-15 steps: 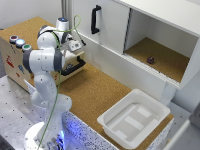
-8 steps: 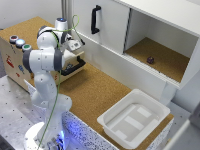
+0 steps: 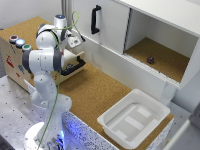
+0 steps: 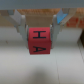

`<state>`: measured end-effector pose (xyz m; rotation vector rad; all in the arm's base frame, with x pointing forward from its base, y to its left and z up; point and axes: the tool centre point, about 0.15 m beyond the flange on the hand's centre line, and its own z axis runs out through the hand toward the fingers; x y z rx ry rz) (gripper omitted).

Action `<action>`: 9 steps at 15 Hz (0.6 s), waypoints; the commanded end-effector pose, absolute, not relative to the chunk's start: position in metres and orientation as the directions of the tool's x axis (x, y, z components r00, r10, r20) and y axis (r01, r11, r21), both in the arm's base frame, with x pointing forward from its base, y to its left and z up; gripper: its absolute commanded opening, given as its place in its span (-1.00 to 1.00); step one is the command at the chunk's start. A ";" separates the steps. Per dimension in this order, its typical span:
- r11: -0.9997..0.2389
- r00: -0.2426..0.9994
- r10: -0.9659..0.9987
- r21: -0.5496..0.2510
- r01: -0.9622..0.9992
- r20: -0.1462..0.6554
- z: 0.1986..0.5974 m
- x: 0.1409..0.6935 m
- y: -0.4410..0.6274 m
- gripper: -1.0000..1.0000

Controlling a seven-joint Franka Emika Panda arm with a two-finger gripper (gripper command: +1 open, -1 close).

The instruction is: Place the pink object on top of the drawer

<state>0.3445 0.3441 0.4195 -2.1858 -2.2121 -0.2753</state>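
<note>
The pincer (image 4: 40, 31) was clamped on the pink object (image 4: 39, 43), a lettered cube. It hung above the drawer (image 3: 74, 64), which stood open.

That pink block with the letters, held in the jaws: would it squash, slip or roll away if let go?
The pink block keeps straight edges and flat faces in the gripper, so it is probably stiff. Those flat sides probably stop it rolling. Its surface looks smooth, so it might slip a little; I cannot judge its weight.

Beside the cork-brown tabletop (image 3: 95, 92) and white tray (image 3: 134, 119), the pink block (image 4: 39, 42) bears black letters.
</note>
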 end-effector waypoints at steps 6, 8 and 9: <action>0.056 -0.061 0.978 0.032 0.998 0.200 0.488 0.281 0.418 -1.00; 0.068 -0.067 0.975 0.004 0.998 0.212 0.484 0.272 0.431 -1.00; 0.073 -0.072 0.974 0.007 0.997 0.213 0.483 0.270 0.438 -1.00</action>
